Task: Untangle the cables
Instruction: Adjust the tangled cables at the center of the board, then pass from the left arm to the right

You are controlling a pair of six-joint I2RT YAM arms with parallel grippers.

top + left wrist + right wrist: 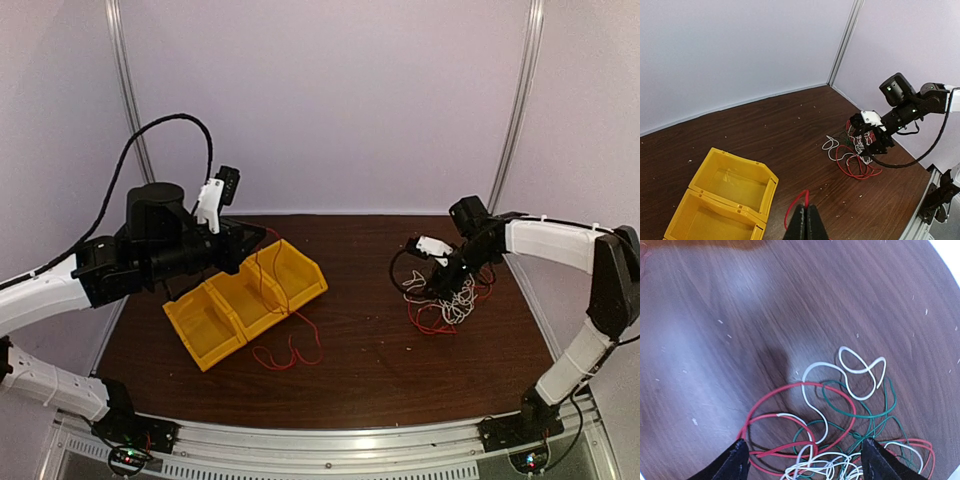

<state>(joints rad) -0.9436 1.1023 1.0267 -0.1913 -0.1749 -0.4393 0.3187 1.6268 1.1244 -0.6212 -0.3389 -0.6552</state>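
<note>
My left gripper [258, 236] hangs above the yellow bins and is shut on a red cable [285, 365]. That cable drapes over the bins and loops on the table in front of them. In the left wrist view the fingers [806, 222] pinch a fold of the red cable [803, 192]. A tangle of red, white and green cables [445, 305] lies at the right, and also shows in the left wrist view [855, 160]. My right gripper [447, 283] sits low over the tangle. In the right wrist view it is open [807, 465], with the tangle [840, 440] between its fingers.
A row of three joined yellow bins [205, 320] lies slanted at the left of the dark wooden table and also shows in the left wrist view [745, 161]. White walls enclose the back and sides. A metal rail [330, 455] runs along the near edge.
</note>
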